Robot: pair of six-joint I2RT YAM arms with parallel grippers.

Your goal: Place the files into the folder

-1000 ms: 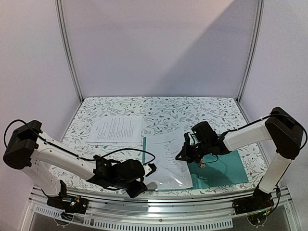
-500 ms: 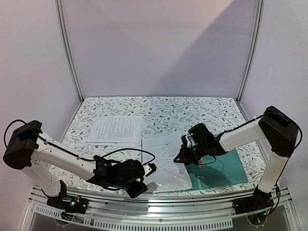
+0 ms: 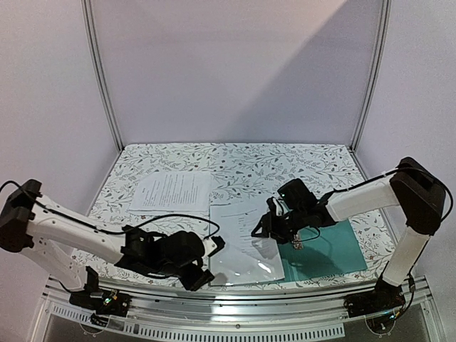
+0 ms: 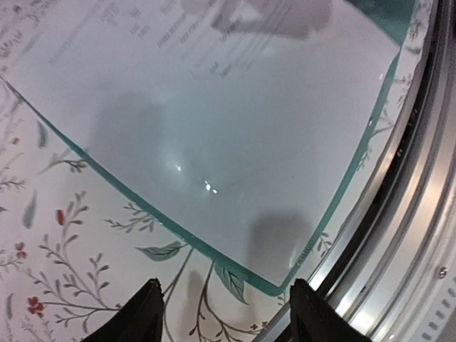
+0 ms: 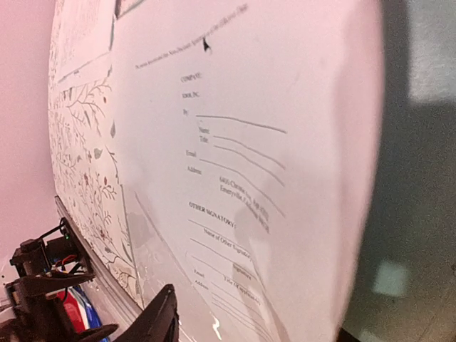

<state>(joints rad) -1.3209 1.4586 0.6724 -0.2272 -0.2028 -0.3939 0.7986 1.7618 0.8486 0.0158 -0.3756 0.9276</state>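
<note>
My left gripper (image 4: 224, 303) is open and empty, just beside the near corner of the folder (image 3: 328, 249). My right gripper (image 3: 263, 229) hangs over a file (image 5: 285, 142); I cannot tell if it grips. That file lies on the folder's left half, long side pointing away from me; I read "Address", maybe "COMPANY".

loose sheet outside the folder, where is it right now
In the top view the loose sheet lies flat on the left half of the table, just beyond the far left corner of the open folder.
</note>
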